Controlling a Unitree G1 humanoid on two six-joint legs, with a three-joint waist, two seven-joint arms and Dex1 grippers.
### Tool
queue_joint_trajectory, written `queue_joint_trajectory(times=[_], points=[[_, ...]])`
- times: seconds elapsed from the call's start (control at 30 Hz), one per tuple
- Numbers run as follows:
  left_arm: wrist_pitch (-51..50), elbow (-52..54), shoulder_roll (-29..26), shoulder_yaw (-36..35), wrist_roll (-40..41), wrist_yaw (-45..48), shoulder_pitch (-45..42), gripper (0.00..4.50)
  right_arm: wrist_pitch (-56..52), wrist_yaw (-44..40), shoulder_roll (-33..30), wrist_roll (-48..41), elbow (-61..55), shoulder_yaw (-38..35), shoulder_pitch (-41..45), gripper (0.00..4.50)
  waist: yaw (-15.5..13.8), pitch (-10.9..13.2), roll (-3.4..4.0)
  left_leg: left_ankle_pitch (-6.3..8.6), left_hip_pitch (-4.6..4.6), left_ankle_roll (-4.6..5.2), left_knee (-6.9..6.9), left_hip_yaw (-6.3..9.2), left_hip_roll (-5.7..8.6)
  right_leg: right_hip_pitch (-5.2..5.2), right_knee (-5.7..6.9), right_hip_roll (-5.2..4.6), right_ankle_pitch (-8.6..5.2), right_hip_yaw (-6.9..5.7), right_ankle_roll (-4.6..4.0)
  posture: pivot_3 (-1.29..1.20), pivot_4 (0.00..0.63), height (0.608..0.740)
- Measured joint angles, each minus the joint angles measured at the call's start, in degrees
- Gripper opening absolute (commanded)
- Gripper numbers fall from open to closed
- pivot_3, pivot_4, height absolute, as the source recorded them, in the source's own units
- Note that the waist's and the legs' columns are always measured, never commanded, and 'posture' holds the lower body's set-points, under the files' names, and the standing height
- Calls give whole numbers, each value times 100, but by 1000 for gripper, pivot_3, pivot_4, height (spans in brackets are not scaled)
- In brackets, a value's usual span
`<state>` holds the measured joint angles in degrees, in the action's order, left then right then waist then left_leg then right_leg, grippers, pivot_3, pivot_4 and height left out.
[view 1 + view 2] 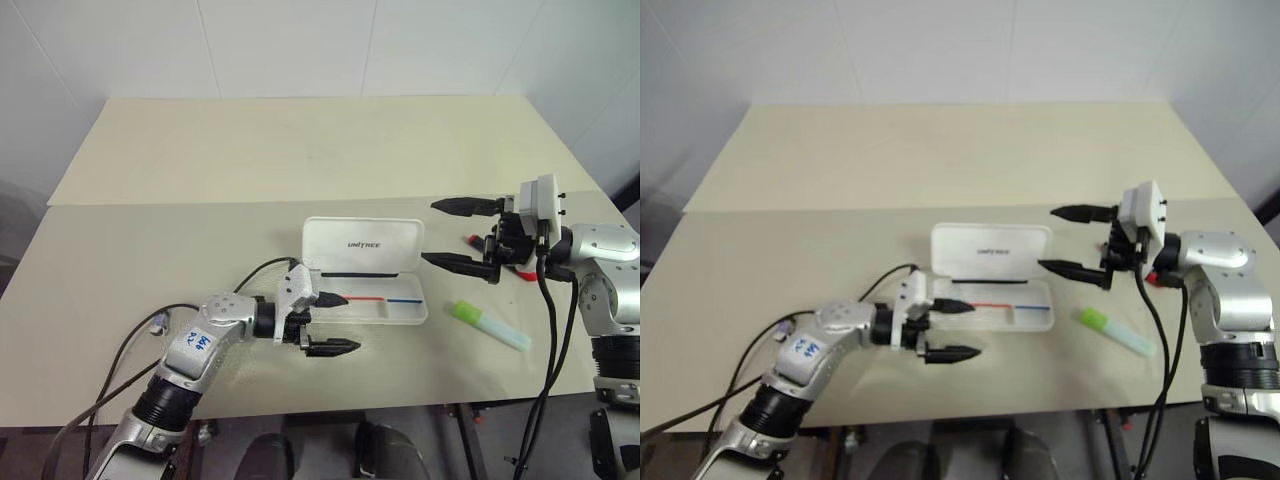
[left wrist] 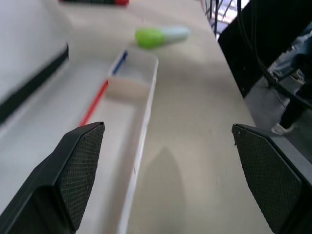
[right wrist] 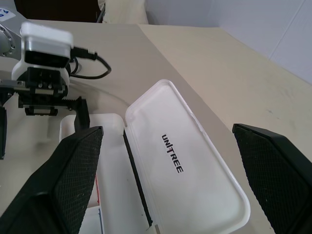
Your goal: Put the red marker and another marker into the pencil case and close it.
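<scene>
The pencil case (image 1: 366, 272) lies open mid-table, its lid propped up at the far side, its tray showing a red and a blue line. From the case, the green-capped marker (image 1: 490, 325) lies on the table at about 4 o'clock, well apart. The red marker (image 1: 497, 246) sits at 3 o'clock, mostly hidden behind the right gripper (image 1: 462, 234) — fingers spread wide, holding nothing. At 8 o'clock the left gripper (image 1: 330, 322) straddles the tray's near-left corner, likewise wide open and empty.
</scene>
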<state>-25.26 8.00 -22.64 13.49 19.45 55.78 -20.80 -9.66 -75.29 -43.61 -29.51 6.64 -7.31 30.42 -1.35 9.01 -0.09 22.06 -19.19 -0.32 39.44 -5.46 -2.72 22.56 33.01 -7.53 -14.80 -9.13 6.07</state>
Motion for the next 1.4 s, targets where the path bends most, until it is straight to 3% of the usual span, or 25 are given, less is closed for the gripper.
queue_joint_trajectory(times=[0.37,0.53,0.8,1.0,1.27,1.4], points=[[540,98,82,-773,850,451,58,4484,100,118,-94,184,813,-77,-10,4500,-3,0,-1,0,-2,0,0,-1,1,0,-2,-2,0,-3,1,0,150,740],[437,578,-505,-1302,1213,563,146,4484,341,60,-574,697,1805,-72,63,4500,9,1,0,0,0,0,-1,-2,-1,0,-3,-1,0,0,1,0,150,740],[-225,1117,-1549,-2352,2090,495,-311,4484,1078,216,-789,1552,4223,50,905,4500,51,2,2,0,0,-1,3,-4,-3,-3,-3,0,0,2,1,0,150,740],[-386,1166,-2026,-2457,2227,587,-445,4484,1539,450,-719,2207,5631,284,1605,4500,154,5,6,-1,1,-3,-16,-4,-1,0,-9,1,0,0,1,0,150,740],[-346,1152,-2325,-2496,2187,681,-304,4484,1709,1157,-294,2864,6505,488,2024,4500,202,9,11,-4,0,-8,-23,-2,-2,2,-11,2,0,1,1,0,150,740],[-337,1153,-2407,-2610,2184,675,-286,4500,1789,1262,-245,2988,6595,487,2063,3156,192,9,12,-4,0,-8,-21,-3,-1,1,-11,1,0,5,1,0,150,740]])
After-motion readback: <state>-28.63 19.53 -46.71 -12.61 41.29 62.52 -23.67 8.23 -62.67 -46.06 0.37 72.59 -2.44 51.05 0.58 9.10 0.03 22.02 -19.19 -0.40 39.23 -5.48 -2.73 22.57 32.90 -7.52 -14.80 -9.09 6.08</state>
